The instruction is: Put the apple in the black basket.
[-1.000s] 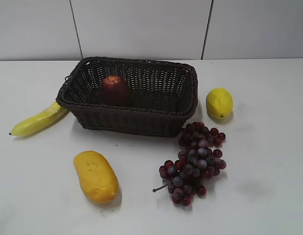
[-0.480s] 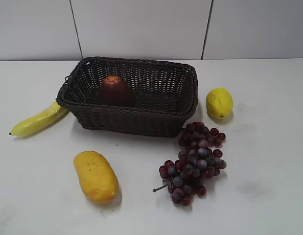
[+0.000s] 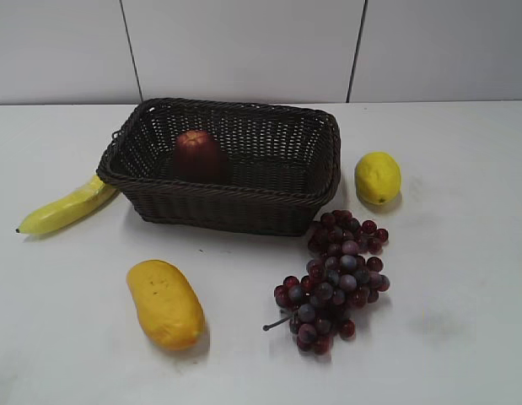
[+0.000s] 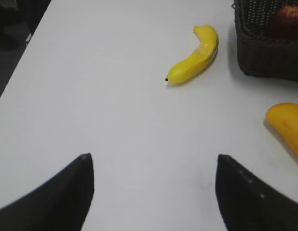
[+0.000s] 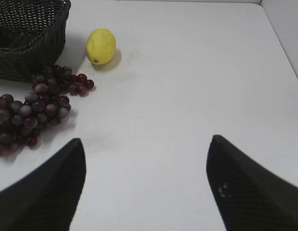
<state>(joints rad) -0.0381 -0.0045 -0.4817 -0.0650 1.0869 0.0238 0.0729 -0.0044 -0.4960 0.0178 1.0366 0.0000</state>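
The dark red apple (image 3: 198, 153) sits inside the black basket (image 3: 235, 207), at its left end. It also shows in the left wrist view (image 4: 287, 20), inside the basket (image 4: 266, 55) at the top right. The basket's corner shows in the right wrist view (image 5: 28, 45). My left gripper (image 4: 153, 159) is open and empty over bare table, well left of the basket. My right gripper (image 5: 146, 144) is open and empty over bare table, right of the grapes. Neither gripper appears in the exterior view.
A yellow banana (image 3: 67, 207) lies left of the basket. A yellow mango (image 3: 164, 304) lies in front. A bunch of dark grapes (image 3: 336, 278) lies at the front right. A lemon (image 3: 377, 177) sits right of the basket. The table's left edge (image 4: 19, 62) shows in the left wrist view.
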